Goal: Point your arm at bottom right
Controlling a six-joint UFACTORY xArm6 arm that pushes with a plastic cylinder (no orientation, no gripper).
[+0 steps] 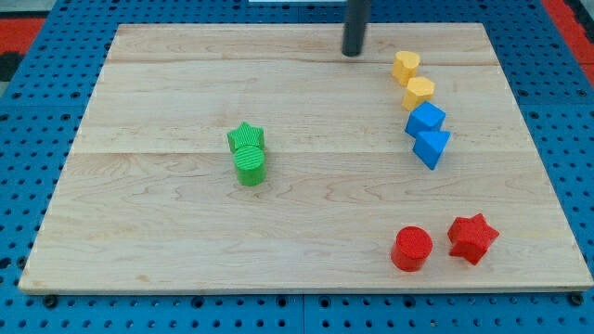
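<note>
My tip (353, 53) rests on the wooden board (167, 232) near the view's top edge, right of centre; I am a bare rod, with no fingers to part or close, so there is nothing of that kind to tell. I touch no block. Nearest to me is a yellow block (406, 66), just to the view's right and slightly lower.

I count eight blocks, two of each colour. Two yellow: that first one, and a second yellow block (419, 92) just below it, close or touching, I cannot tell which; their shapes are hard to make out. Two blue follow down the same curved line: a blue cube (425, 120), then a blue triangular block (432, 147) touching it. Two green sit near the board's middle, well apart from me: a green star (246, 137) and a green cylinder (250, 165) pressed against it from below. Two red lie in the board's bottom right region, far from my tip: a red cylinder (411, 249) and a red star (472, 237), side by side with a small gap
</note>
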